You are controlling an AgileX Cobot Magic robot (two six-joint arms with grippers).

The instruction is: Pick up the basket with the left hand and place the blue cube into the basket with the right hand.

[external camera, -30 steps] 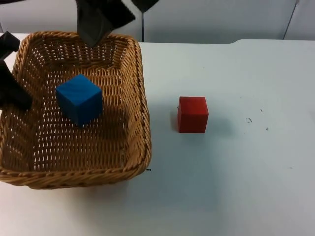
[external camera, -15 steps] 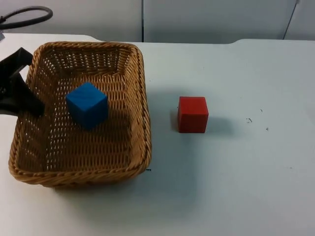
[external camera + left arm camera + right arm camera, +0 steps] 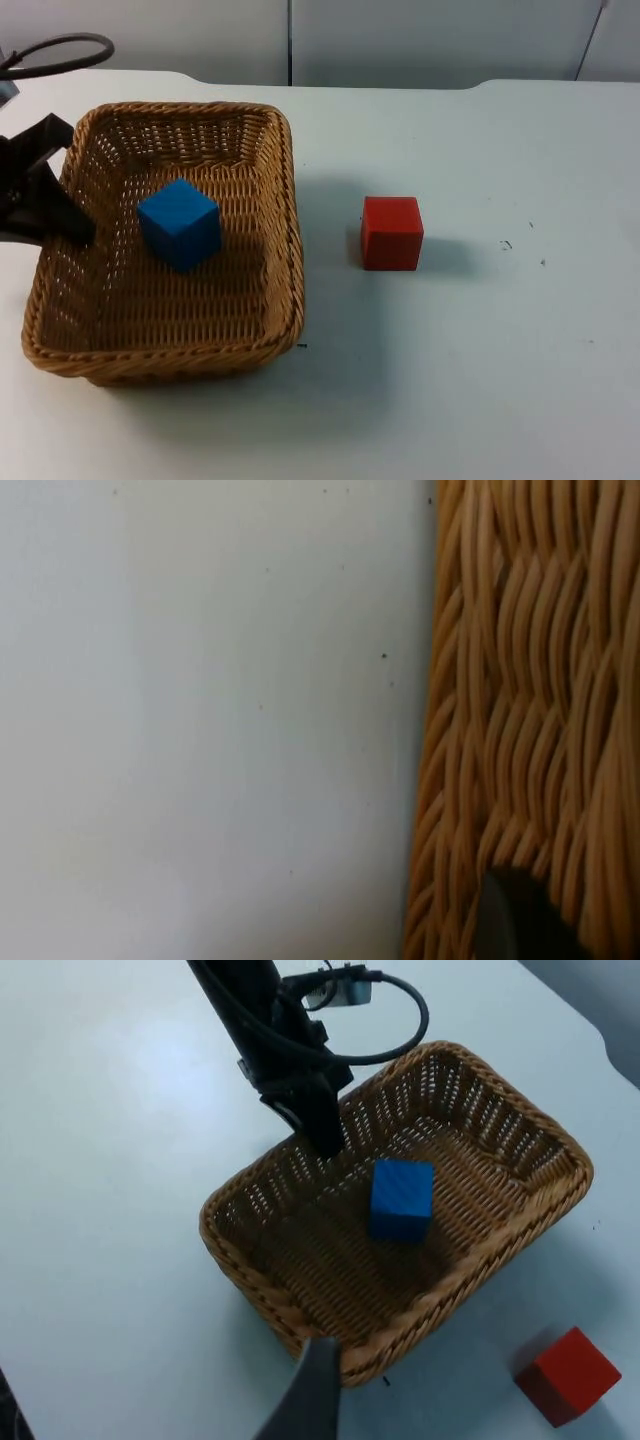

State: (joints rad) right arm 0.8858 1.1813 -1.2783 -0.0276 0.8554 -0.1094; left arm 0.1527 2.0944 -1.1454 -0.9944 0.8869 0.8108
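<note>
The wicker basket [image 3: 170, 240] sits at the left of the top view on the white worktop [image 3: 480, 330], and the blue cube [image 3: 180, 223] lies inside it, slightly above and left of the basket's middle. The left gripper [image 3: 62, 212] is at the basket's left rim, its black fingers pinching the woven wall, one finger inside and one outside. In the left wrist view the basket's weave [image 3: 530, 710] stands close beside bare worktop, with a dark fingertip against it. From the right wrist view the basket [image 3: 400, 1210] with the blue cube [image 3: 402, 1198] lies below, the left gripper [image 3: 318, 1132] clamped on its far rim. One finger of the right gripper shows there; whether it is spread or pressed together cannot be told. A red cube [image 3: 391, 232] stands on the worktop right of the basket, apart from it.
</note>
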